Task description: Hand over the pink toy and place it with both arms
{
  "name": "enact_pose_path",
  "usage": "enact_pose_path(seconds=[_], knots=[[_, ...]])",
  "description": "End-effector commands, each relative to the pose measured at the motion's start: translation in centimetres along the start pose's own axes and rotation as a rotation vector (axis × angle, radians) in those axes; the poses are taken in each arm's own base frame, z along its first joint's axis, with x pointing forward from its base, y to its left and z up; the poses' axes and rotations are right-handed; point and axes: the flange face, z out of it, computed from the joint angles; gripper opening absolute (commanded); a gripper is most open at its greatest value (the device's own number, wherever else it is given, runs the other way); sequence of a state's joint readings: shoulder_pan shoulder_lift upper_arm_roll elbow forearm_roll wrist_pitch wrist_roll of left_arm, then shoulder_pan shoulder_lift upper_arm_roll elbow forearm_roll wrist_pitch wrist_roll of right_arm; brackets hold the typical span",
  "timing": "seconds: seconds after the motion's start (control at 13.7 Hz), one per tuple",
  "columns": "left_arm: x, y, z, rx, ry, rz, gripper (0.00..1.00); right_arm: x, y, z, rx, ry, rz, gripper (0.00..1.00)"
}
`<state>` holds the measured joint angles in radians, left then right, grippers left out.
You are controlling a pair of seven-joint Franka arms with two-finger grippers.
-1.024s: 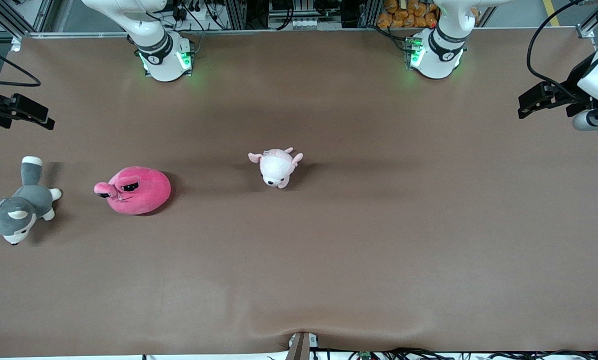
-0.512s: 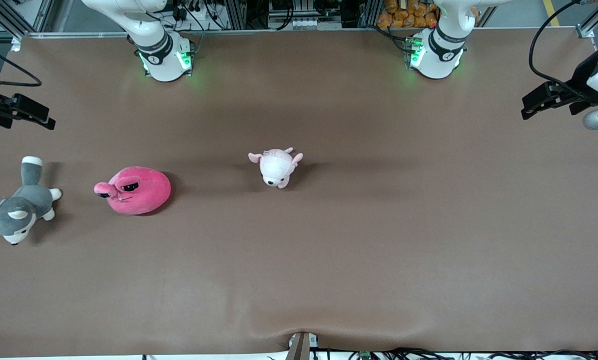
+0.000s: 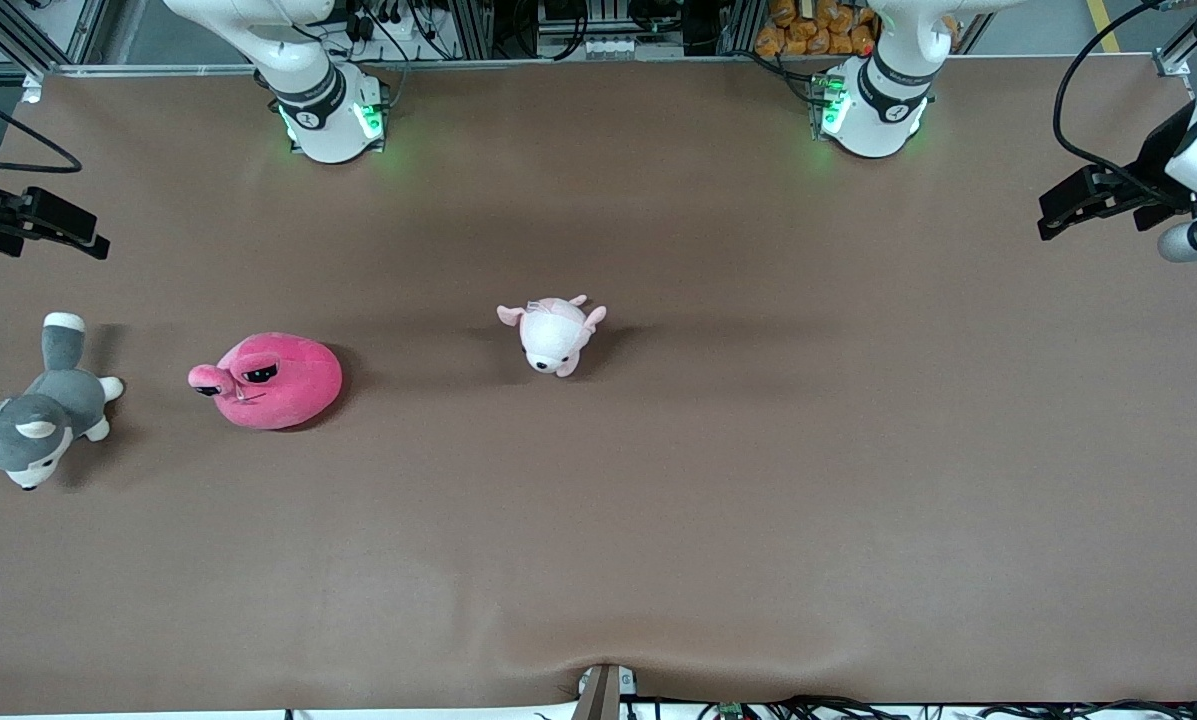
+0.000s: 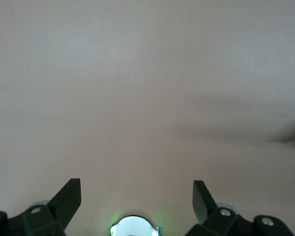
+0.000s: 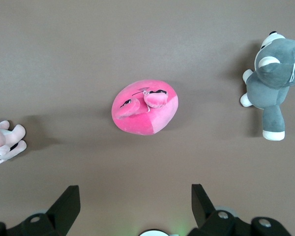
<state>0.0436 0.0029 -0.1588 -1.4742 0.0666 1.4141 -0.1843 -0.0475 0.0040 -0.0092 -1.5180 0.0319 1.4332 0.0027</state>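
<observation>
The pink toy [image 3: 273, 380], a round hot-pink plush with black eyes, lies on the brown table toward the right arm's end. It also shows in the right wrist view as the pink toy [image 5: 145, 108], well ahead of my open right gripper [image 5: 135, 192], which holds nothing. In the front view the right gripper [image 3: 93, 243] hangs over bare table at that end, apart from the toy. My left gripper [image 3: 1048, 218] hangs over bare table at the left arm's end. In its wrist view the left gripper [image 4: 136, 189] is open and empty.
A grey-and-white plush dog [image 3: 33, 415] lies at the right arm's end, beside the pink toy. A small pale pink-and-white plush [image 3: 553, 335] lies near the table's middle. The brown cloth [image 3: 758, 450] has a ripple at the edge nearest the front camera.
The left gripper drifted a little toward its end of the table and came back. The right gripper and the three toys have not moved.
</observation>
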Motion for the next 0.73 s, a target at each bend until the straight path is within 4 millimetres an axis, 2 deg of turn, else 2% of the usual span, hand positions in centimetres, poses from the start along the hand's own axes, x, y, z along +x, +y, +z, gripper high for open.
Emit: enact_pose_path(seconds=[0.0, 0.66], knots=[[-0.05, 0.30, -0.15, -0.008, -0.007, -0.011, 1.00, -0.09, 0.19, 0.46, -0.007, -0.006, -0.012, 1.00], [-0.23, 0.52, -0.53, -0.010, 0.000, -0.046, 1.00, -0.10, 0.10, 0.48, -0.007, -0.008, -0.014, 1.00]])
